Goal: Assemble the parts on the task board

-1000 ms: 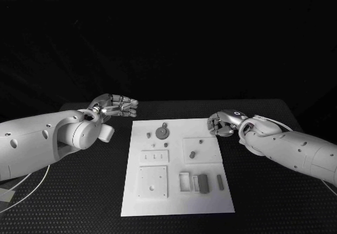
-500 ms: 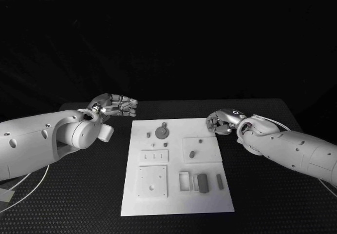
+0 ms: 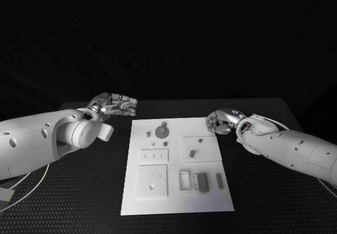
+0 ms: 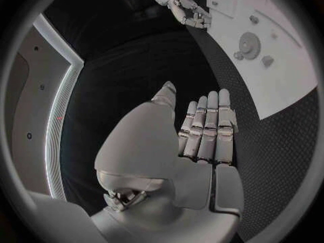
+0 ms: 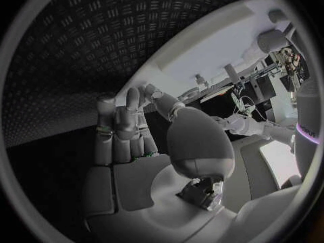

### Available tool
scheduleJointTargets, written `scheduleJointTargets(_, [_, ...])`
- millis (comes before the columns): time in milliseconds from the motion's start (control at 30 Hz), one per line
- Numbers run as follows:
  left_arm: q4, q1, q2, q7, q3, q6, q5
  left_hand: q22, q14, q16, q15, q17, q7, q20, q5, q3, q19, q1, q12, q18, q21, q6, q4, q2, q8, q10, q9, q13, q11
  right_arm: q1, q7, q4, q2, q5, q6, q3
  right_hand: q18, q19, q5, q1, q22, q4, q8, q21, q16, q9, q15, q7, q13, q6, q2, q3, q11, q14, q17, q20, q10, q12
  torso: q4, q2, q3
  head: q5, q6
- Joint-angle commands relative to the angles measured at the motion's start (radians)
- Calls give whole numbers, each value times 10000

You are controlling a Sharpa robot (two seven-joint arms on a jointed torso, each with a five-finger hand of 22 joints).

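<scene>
The white task board [image 3: 176,195] lies in the middle of the table. On it are a round grey part [image 3: 162,131], small grey pegs [image 3: 192,154] and two dark bars [image 3: 203,183] near its right side. My left hand [image 3: 114,105] hovers off the board's far left corner, fingers straight and side by side [image 4: 206,127], holding nothing. My right hand [image 3: 223,121] hangs at the board's far right corner, just above its edge, also holding nothing [image 5: 125,129]. The left wrist view shows the board [image 4: 283,70], the round part [image 4: 250,40] and my right hand [image 4: 188,9].
The black ribbed table [image 3: 273,195] stretches on both sides of the board. White raised blocks [image 3: 153,181] with holes and a slotted plate [image 3: 154,156] sit on the board's left half. A thin cable [image 3: 21,192] runs near my left arm.
My right hand has drifted slightly to the left. The left hand and the parts have stayed put.
</scene>
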Motion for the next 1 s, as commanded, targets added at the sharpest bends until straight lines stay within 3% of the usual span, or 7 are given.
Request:
scheduleJointTargets(33, [18,6,9,94,9,142,-13,-11,4,-57,58,15,81,35,-29,-73,12,2,-43,199,-69,-20,4,52,-21,-29,-12,-16,-3,-7,-41,-5,-8,-110,4,0,757,-3,12,13,138,-21,51,-53,-26,25,-84,68,75,195,45,-9,-62,16,-15,14,-44,87,3,-6,10,-2,-6])
scheduleJointTargets(333, [24,6,7,66,9,272,-130,8,84,-44,46,59,115,21,-30,-66,73,0,42,216,-55,105,5,126,52,169,11,33,35,-7,57,48,-3,-74,-421,0,757,12,13,95,143,-50,130,-47,-25,79,-152,-5,343,389,147,10,-134,27,-15,5,-11,334,-6,-4,19,-5,-3])
scheduleJointTargets(367, [23,5,9,86,8,265,-202,27,154,-21,27,96,144,5,-29,-71,128,-9,94,231,-36,195,5,155,99,321,25,75,23,-7,76,73,-11,-66,-486,0,753,16,28,181,149,-80,336,-39,-21,177,-227,-115,538,750,182,18,-228,33,-13,-1,337,660,-6,-5,20,-10,0])
scheduleJointTargets(467, [18,5,5,87,8,357,-387,121,514,159,-123,262,13,-110,-30,-77,430,5,285,285,110,587,-1,238,297,819,96,226,-185,-7,91,114,-14,-44,-575,0,757,42,27,242,149,-63,415,-26,-51,264,-426,-242,1106,938,197,-47,-401,47,-26,-10,275,1186,0,-4,21,-19,0])
scheduleJointTargets(733, [47,5,13,-318,9,620,-1072,497,1345,603,-544,909,-316,-520,-32,-216,1243,-121,554,298,575,1420,8,449,540,1826,123,680,-618,-1,-43,440,-137,-151,-778,33,757,34,12,358,161,-83,439,-13,-59,360,-463,-319,1604,1057,222,-64,-450,65,-19,-32,214,1667,-6,-5,17,-18,22])
scheduleJointTargets(900, [231,6,6,-1182,9,839,-1897,852,1792,903,-799,1452,-436,-775,-69,-336,1636,-391,749,287,927,1759,16,418,550,2352,78,1140,-868,170,-568,1156,-307,-579,-575,159,757,48,12,396,170,-78,430,17,-52,396,-483,-339,1829,1092,134,-96,-471,82,-9,-42,212,1902,-16,-28,7,4,69])
scheduleJointTargets(1000, [404,7,7,-1805,10,1087,-2293,1253,2424,1611,-1172,2160,-463,-1066,-115,-459,2226,-704,1142,348,1439,1870,15,267,521,2897,48,1665,-1153,297,-961,1655,-357,-928,-420,183,757,37,12,326,170,-58,404,18,-57,400,-478,-334,1901,1073,65,-136,-466,75,-7,-31,171,1958,-24,-24,10,18,130])
